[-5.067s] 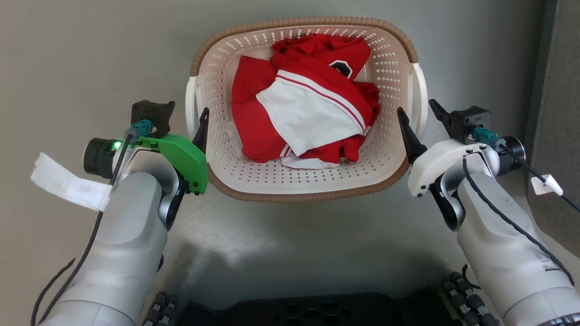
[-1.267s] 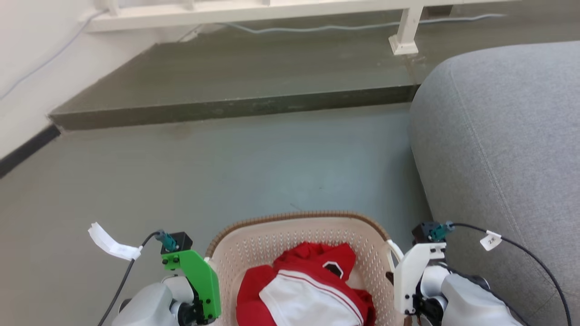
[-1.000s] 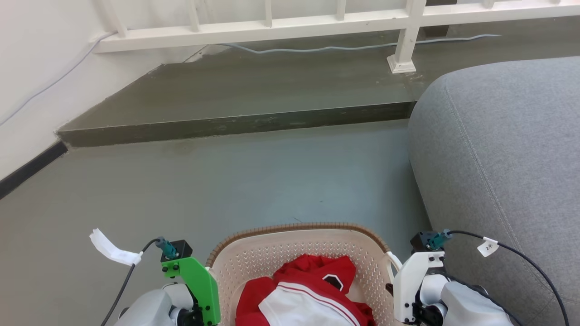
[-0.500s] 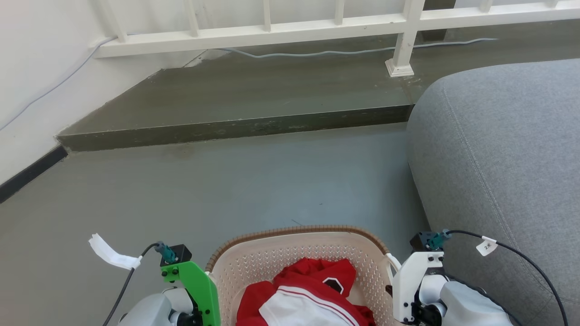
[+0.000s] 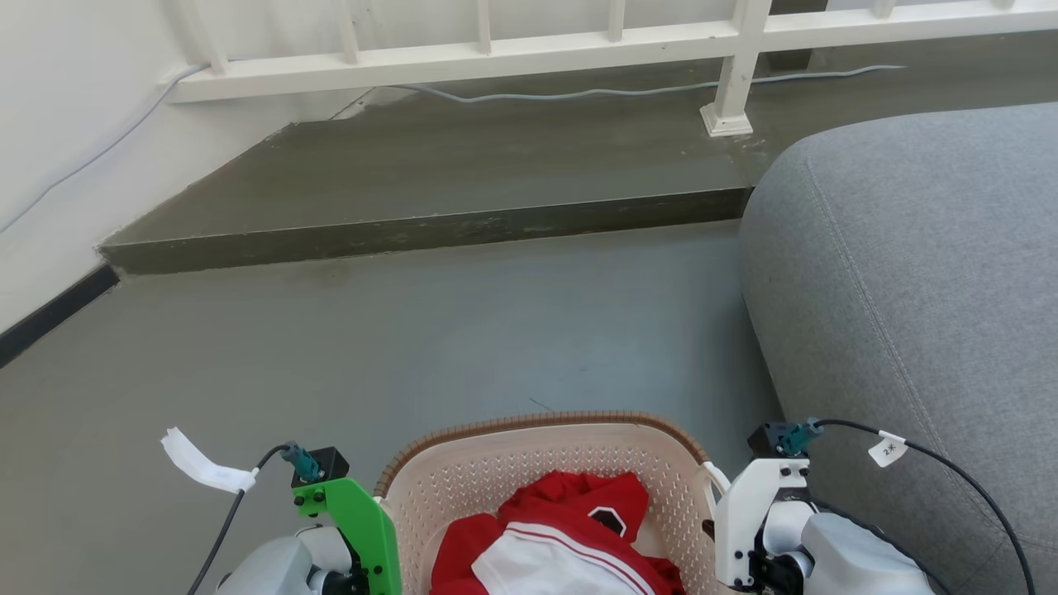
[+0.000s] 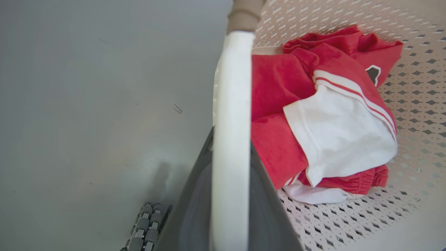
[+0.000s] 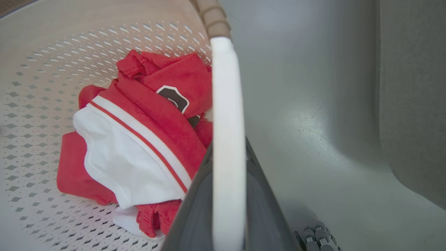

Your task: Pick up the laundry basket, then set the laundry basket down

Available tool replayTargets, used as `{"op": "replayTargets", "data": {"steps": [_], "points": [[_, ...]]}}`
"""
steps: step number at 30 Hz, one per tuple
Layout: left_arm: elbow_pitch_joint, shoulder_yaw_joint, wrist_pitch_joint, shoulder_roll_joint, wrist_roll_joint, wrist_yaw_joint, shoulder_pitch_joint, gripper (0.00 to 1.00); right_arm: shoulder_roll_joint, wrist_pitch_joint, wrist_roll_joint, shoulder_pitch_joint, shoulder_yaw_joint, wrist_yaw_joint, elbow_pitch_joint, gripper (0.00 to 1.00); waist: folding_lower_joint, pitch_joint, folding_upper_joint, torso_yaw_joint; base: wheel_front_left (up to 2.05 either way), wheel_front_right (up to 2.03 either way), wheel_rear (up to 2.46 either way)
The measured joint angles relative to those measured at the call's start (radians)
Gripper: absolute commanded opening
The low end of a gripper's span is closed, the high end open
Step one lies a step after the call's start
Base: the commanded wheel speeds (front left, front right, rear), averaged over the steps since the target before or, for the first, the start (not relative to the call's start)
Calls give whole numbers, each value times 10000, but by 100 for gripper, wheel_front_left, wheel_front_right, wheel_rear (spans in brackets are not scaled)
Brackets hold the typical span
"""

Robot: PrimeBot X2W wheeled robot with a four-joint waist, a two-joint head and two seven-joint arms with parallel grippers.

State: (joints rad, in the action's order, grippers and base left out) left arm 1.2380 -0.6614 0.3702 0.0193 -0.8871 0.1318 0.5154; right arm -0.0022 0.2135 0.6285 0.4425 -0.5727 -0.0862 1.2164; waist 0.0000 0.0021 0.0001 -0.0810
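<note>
My left gripper (image 6: 231, 150) is closed around one white handle (image 6: 232, 87) of the laundry basket (image 5: 537, 463), held before me, long axis side to side. Open floor (image 5: 413, 347) ahead ends at a step (image 5: 413, 233). On the far side my right gripper (image 7: 228, 153) clasps the other handle (image 7: 224, 104); sofa (image 5: 909, 289) just beside it.

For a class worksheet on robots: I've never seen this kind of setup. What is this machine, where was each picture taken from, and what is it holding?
It is a wheeled robot with two arms. The room picture is from its head camera, over a grey floor beside a grey sofa. The other two are from wrist cameras. The left gripper and right gripper each clamp a white handle of the laundry basket, which holds red and white clothes.
</note>
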Motion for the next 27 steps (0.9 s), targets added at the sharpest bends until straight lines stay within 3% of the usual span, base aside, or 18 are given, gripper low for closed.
{"op": "replayTargets", "data": {"steps": [27], "points": [[25,-203,-207,-23,-146,-61,23,0,-40,-111,389,7,-309,176,-215,0,0,302,0,-106,0,0,0]]}}
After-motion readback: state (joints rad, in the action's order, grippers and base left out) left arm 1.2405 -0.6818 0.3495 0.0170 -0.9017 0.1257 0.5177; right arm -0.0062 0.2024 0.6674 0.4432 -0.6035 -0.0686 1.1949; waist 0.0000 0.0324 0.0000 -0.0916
